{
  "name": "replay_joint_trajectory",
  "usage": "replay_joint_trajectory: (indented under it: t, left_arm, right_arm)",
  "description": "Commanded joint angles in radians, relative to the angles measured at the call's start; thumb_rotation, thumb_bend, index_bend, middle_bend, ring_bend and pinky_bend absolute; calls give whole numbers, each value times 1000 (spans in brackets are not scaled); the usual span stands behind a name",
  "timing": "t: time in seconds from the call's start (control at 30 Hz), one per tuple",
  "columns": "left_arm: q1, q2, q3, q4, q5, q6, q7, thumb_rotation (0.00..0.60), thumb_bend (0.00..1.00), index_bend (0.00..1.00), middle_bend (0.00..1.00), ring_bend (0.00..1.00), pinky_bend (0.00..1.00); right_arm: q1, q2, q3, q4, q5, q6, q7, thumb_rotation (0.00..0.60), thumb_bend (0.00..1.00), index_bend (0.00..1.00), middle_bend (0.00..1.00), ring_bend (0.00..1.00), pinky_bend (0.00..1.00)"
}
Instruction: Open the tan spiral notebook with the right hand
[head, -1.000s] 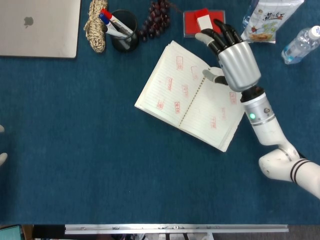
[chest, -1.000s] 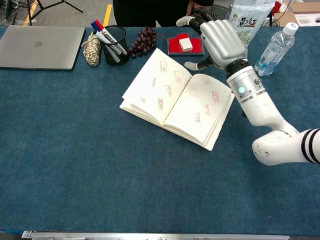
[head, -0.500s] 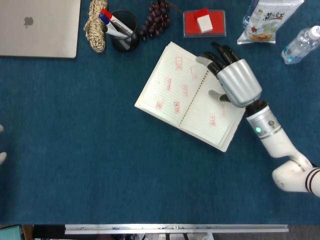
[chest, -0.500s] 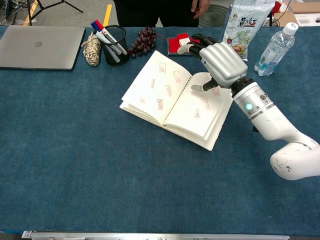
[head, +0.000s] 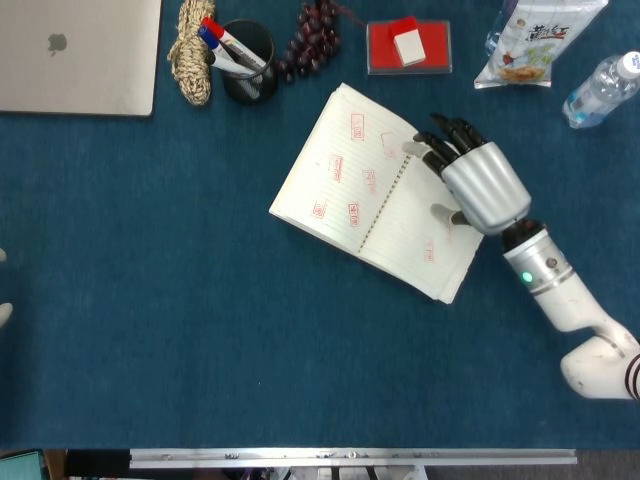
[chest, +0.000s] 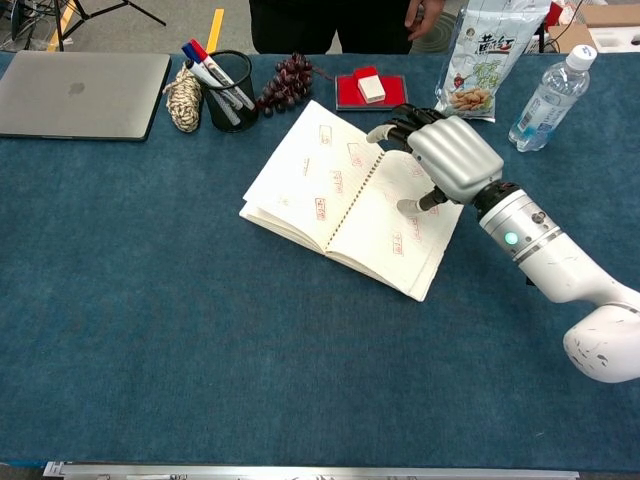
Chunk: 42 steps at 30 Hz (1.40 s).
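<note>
The right hand's (head: 478, 185) dark fingers (chest: 400, 122) are close together and hold nothing, palm down over the right-hand page of the notebook (head: 375, 190); whether the tips touch the paper cannot be told. The notebook lies open on the blue surface (head: 150, 300), spiral running diagonally. Beyond the notebook sit a red stamp pad (head: 407, 45), grapes (head: 312, 38) and a pen cup (head: 245, 60). The left hand is out of view but for its fingertips.

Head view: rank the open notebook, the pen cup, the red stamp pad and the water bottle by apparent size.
1. Open notebook, clearly largest.
2. Red stamp pad.
3. Pen cup and water bottle look alike; the bottle is cut off by the frame edge, so I won't rank them.
</note>
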Motion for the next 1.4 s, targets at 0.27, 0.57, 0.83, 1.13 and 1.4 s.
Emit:
replay_joint_trajectory:
  t: [0.27, 0.57, 0.83, 1.13, 1.4]
  left_arm:
    - [2, 0, 0, 2, -1, 1, -2, 600, 111, 413, 293, 303, 600]
    - [-3, 7, -5, -6, 6, 8, 4, 600, 111, 413, 293, 303, 601]
    - [-18, 13, -19, -18, 18, 15, 17, 600, 111, 413, 293, 303, 601]
    - [-29, -16, -68, -18, 30, 85, 27, 600, 111, 403, 249, 303, 601]
    - [-53, -7, -85, -45, 34, 77, 53, 600, 111, 403, 250, 303, 600]
  right_arm:
    - [-8, -14, 5, 18, -12, 4, 18, 600, 50, 259, 273, 103, 184]
    - [-22, 50, 34, -53, -16, 60, -6, 600, 50, 259, 273, 103, 184]
    - [-97, 243, 32, -286, -2, 115, -162, 600, 55, 259, 273, 103, 184]
    - [-270, 483, -8, -585, 70, 205, -351, 600, 62, 259, 273, 103, 184]
    - [-416, 582, -39, -737, 86, 338, -433, 600, 63, 259, 273, 103, 184]
